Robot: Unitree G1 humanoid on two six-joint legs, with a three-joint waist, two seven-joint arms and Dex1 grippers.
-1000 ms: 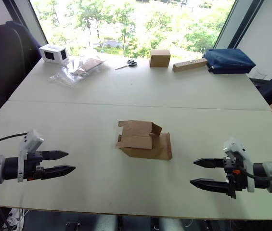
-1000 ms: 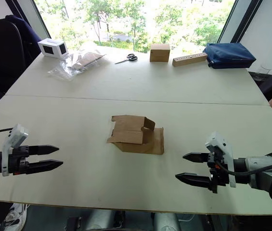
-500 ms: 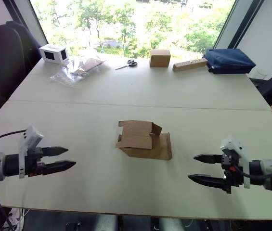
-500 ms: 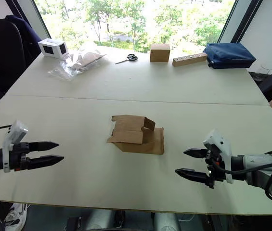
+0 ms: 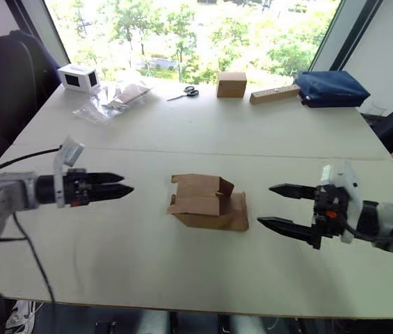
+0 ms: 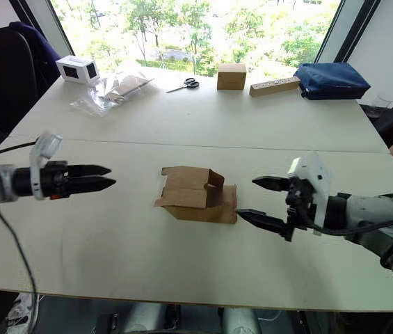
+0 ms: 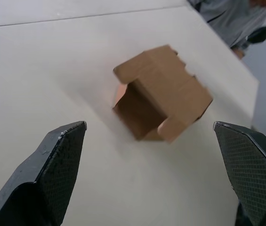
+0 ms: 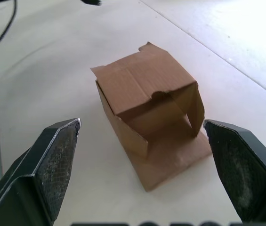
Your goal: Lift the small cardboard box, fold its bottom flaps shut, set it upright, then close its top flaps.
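Closed in from both sides on the small cardboard box point(image 5: 207, 203) lying mid-table point(image 5: 182, 132), left end effector point(image 5: 119, 188) wide, right end effector point(image 5: 274, 206) wide, neither touching; probably light, crushable, best pinched by stiff walls.

Office or lab: pale worktable point(image 5: 182, 125), big window point(image 5: 196, 31), scissors point(image 5: 184, 92).

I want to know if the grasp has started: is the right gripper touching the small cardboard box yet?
Apart. In the right wrist view the small cardboard box lies on the table between the right gripper's open fingers, with bare table showing on both sides.
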